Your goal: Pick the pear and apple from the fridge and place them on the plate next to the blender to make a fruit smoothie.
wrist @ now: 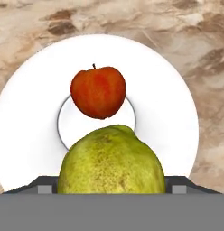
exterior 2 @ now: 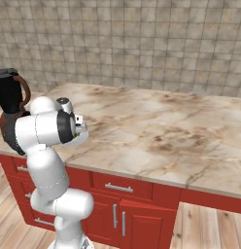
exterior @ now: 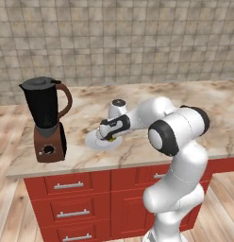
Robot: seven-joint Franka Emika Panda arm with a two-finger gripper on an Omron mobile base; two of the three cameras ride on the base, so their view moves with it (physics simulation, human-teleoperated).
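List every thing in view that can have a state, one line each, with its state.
apple: lying on the plate, free of the gripper.
pear: between the fingers, just above the plate.
plate: flat on the counter, right of the blender.
blender: upright, lid on.
gripper: over the plate, shut on the pear.
cabinet drawers: closed.

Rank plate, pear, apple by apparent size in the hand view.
1. plate, largest by far.
2. pear, but it sits closest to the camera, so it is likely inflated.
3. apple, smallest; true size versus the pear is unsure.
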